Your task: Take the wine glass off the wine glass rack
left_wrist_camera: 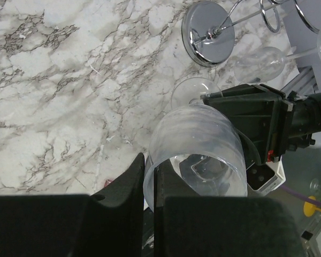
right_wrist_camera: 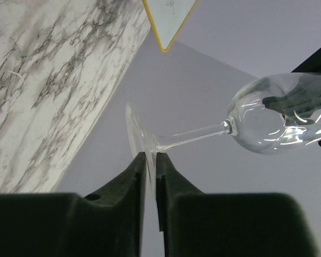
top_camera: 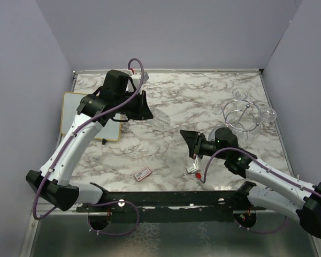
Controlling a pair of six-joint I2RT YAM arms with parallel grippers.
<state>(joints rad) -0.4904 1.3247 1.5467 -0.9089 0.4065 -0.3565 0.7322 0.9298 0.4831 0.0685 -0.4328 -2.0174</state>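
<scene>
A clear wine glass [top_camera: 161, 119] is held on its side in the air between my two grippers, left of the rack. My left gripper [top_camera: 148, 110] is shut on the bowl's rim [left_wrist_camera: 195, 144], one finger inside and one outside [left_wrist_camera: 150, 160]. My right gripper [top_camera: 186, 138] is opening to release the glass's round foot [right_wrist_camera: 136, 134], its fingertips parting at the foot's edge [right_wrist_camera: 151, 158]; the stem and bowl [right_wrist_camera: 273, 118] stretch away to the right. The chrome wine glass rack [top_camera: 239, 115] stands at the back right, its mirror disc base [left_wrist_camera: 207, 32] showing in the left wrist view.
Another wine glass [top_camera: 267, 113] hangs on the rack's right side, also in the left wrist view [left_wrist_camera: 262, 61]. A framed whiteboard [top_camera: 77, 115] lies at the left under my left arm. One small red-and-white item lies near the front edge.
</scene>
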